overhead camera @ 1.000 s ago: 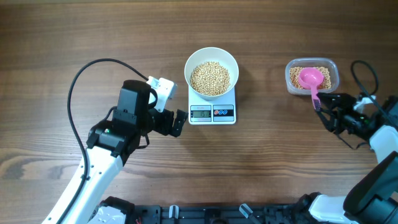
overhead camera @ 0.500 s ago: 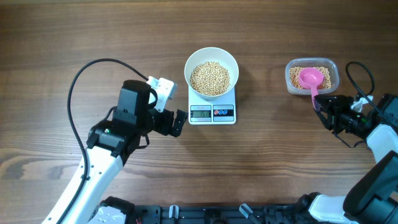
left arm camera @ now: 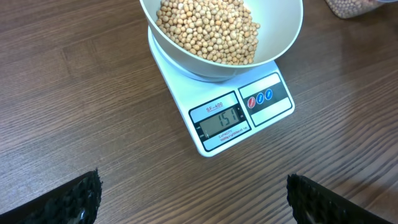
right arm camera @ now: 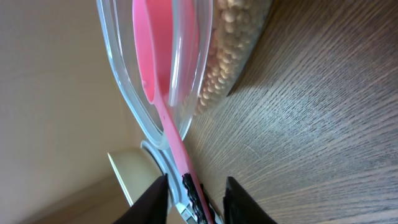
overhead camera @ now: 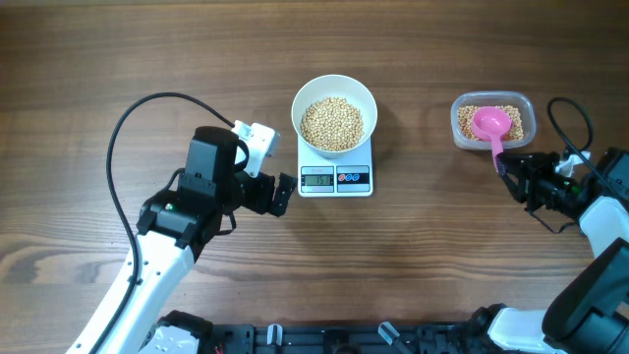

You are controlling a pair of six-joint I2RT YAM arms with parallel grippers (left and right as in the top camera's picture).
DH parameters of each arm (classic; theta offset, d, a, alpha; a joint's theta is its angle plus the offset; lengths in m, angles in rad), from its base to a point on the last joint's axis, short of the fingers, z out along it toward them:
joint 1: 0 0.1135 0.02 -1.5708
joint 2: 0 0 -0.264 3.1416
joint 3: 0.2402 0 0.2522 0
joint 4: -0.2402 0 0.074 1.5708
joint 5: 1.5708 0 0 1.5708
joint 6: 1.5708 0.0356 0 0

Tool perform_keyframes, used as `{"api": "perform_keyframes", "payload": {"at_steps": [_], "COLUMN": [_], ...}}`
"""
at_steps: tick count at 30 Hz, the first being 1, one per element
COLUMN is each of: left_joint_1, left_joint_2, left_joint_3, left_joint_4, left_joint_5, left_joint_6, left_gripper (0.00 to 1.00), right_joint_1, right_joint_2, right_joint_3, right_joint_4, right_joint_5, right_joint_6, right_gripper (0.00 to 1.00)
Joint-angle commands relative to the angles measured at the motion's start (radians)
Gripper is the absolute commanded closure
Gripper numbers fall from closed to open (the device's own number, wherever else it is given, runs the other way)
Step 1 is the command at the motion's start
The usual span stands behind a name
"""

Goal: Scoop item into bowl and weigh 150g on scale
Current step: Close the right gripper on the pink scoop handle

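Surface point(overhead camera: 442, 265) layout unchanged against the earlier overhead views. Left hand point(overhead camera: 281, 194) parked just beside the scale point(overhead camera: 335, 178), spread fully wide, holding nothing, same pose as a second ago. Right hand point(right arm camera: 196, 198) stayed by the tub point(overhead camera: 528, 106) and narrowed from a wider gape to a half-closed one, fingers now either side of the scoop point(overhead camera: 489, 124) handle tip. Gap visible on one side there, so no firm pinch seen yet. Scale under the bowl point(overhead camera: 334, 81), display apparently reading 151. Bowl well filled with beans point(overhead camera: 332, 123), with more left in the tub beneath the scoop's head. Judged from that reading: target met or a touch over, so probably no further scooping needed, at most a few beans to take back. Closing on the handle hard to square with a finished weigh; perhaps a trim, perhaps tidying, cannot tell which
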Motion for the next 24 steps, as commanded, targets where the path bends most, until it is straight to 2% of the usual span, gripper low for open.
{"api": "perform_keyframes", "payload": {"at_steps": [1, 3, 9, 16, 24], "left_joint_1": [-0.004, -0.004, -0.004, -0.004, -0.004], "left_joint_2": [0.005, 0.005, 0.005, 0.005, 0.005], "left_joint_3": [-0.003, -0.003, -0.003, -0.003, -0.003], "left_joint_4": [0.000, 0.000, 0.000, 0.000, 0.000], "left_joint_5": [-0.006, -0.006, -0.006, -0.006, -0.006], "left_joint_6": [-0.006, -0.006, -0.006, -0.006, -0.006], "left_gripper": [0.00, 0.00, 0.00, 0.00, 0.00], "right_joint_1": [0.006, 0.006, 0.006, 0.006, 0.006], "right_joint_2": [0.005, 0.005, 0.005, 0.005, 0.005], "right_joint_3": [-0.005, -0.005, -0.005, -0.005, -0.005], "right_joint_4": [-0.011, -0.031, -0.043, -0.022, -0.013], "right_joint_5": [-0.027, -0.015, 0.013, 0.011, 0.005], "right_joint_6": [0.003, -0.017, -0.019, -0.018, 0.004], "right_gripper": [0.62, 0.58, 0.59, 0.69, 0.84]}}
